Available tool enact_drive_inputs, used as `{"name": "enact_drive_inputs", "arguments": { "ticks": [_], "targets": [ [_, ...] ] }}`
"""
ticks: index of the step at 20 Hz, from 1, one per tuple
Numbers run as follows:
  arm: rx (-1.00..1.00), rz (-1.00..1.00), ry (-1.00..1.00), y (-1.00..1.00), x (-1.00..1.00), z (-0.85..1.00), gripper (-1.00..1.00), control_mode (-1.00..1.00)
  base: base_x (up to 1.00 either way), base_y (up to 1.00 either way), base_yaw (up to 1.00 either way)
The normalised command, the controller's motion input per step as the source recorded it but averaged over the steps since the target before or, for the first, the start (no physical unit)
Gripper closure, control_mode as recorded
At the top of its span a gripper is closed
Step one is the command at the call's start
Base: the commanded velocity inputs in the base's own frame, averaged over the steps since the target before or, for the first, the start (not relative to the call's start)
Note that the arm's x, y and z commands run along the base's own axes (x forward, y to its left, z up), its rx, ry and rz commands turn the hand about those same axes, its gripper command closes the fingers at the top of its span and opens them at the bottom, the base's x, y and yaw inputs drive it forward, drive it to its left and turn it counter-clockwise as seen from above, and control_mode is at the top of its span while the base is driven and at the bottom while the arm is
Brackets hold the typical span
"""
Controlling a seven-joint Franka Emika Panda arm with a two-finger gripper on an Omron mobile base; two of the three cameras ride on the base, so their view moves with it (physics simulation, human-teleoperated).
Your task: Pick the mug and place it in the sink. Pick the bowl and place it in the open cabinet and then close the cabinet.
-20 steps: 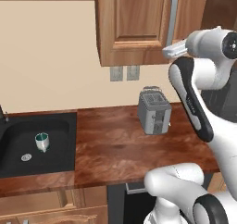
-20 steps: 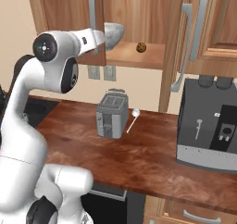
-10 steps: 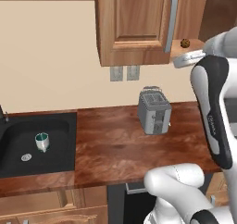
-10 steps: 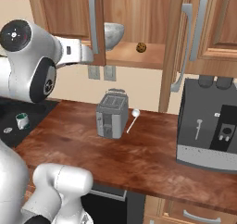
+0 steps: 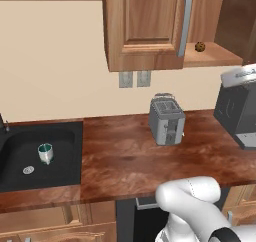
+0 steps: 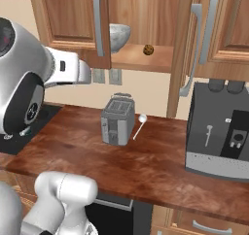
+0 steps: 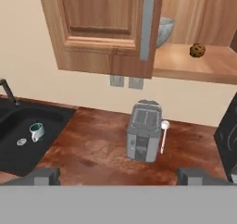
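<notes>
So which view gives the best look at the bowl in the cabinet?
The right base view: the bowl sits on the cabinet shelf, partly behind the open door's edge. The hand view shows a narrower slice of the bowl past the door handle. In the left base view the door hides it.

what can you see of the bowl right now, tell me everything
The bowl is a wide, rounded, grey-white speckled vessel that looks like stone. It sits upright on the wooden shelf inside the open cabinet, at the shelf's left end. The cabinet's left door and its silver bar handle hide the bowl's left part, so just its right side and rim show. A small brown ball lies apart on the same shelf. Nothing grips the bowl.
</notes>
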Motion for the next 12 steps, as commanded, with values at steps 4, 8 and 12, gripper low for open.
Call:
{"name": "enact_drive_inputs", "arguments": {
  "ticks": [4,8,12],
  "targets": [
    [0.00,0.00,-0.38,-0.32,-1.00,0.00,-1.00,-1.00,0.00,0.00,0.00],
    [0.00,0.00,-0.33,-0.42,-0.95,0.00,-1.00,-1.00,0.00,0.00,0.00],
    [-0.02,0.00,-0.22,-0.53,-0.88,0.00,-1.00,-1.00,0.00,0.00,0.00]
  ]
}}
